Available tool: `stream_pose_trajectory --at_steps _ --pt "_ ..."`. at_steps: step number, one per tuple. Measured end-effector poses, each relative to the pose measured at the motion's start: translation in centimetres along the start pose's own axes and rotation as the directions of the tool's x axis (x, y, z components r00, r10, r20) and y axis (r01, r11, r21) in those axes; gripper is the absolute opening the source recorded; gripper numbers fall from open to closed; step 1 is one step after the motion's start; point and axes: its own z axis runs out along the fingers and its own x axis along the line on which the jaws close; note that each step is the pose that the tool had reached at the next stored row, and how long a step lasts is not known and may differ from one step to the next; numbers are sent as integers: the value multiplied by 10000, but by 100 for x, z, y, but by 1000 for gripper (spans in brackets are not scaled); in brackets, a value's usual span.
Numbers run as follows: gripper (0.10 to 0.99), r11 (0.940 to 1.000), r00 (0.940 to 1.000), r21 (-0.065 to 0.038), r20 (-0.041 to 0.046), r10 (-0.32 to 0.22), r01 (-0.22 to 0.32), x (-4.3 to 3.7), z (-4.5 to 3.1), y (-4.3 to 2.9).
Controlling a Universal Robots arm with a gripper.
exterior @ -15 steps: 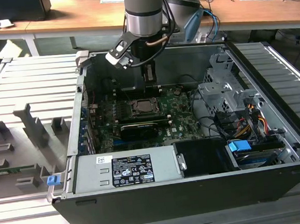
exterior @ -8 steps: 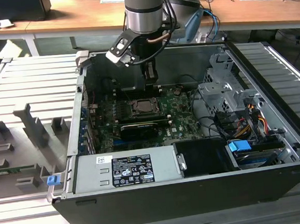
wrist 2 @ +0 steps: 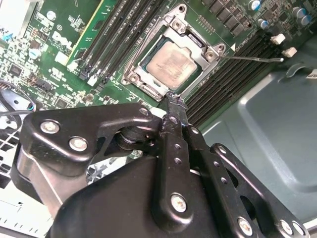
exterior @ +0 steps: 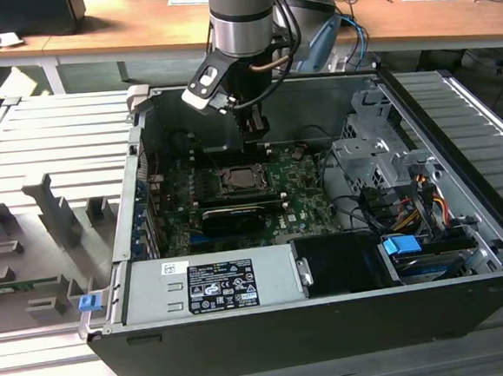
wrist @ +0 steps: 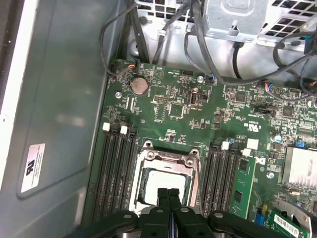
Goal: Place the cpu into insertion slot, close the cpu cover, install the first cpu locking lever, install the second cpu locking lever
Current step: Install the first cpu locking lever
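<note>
In the open dark metal computer case [exterior: 333, 338], the green motherboard's [exterior: 300, 193] square black insertion slot [wrist 2: 130, 78] holds the pale silver cpu [wrist 2: 171, 67] under the flat-lying silvery cpu cover [wrist 2: 192, 46], with the black gripper [wrist 2: 174, 101] pinched together, empty, at the slot's edge, likely as a narrow pusher.

- We hold our arm [exterior: 240, 15] upright, with the wrist pointing straight down.
- Our gripper [exterior: 255, 138] has its fingers [wrist: 162, 199] pressed together, tips meeting.

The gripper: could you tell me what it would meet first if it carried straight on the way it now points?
Probably the rim of the cpu cover, or the cpu in its window: the shut gripper aims at that edge, depth unclear.
</note>
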Motion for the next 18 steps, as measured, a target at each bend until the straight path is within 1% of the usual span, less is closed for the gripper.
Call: stream_pose_trajectory --at_steps 4,9,13,14,16,18 --pt "106 10000 10000 3 -5 -92 92 -3 0 -1" --pt "106 9994 9994 8 -23 -357 357 -3 0 -1" --pt "106 9958 9958 19 -60 -917 917 -4 0 -1" --pt "106 9915 9915 24 -86 -1300 1300 -3 0 -1" --pt "106 9850 9850 30 -115 -1724 1725 -3 1 -1" --pt "106 9737 9736 35 -153 -2278 2279 -3 3 -1"
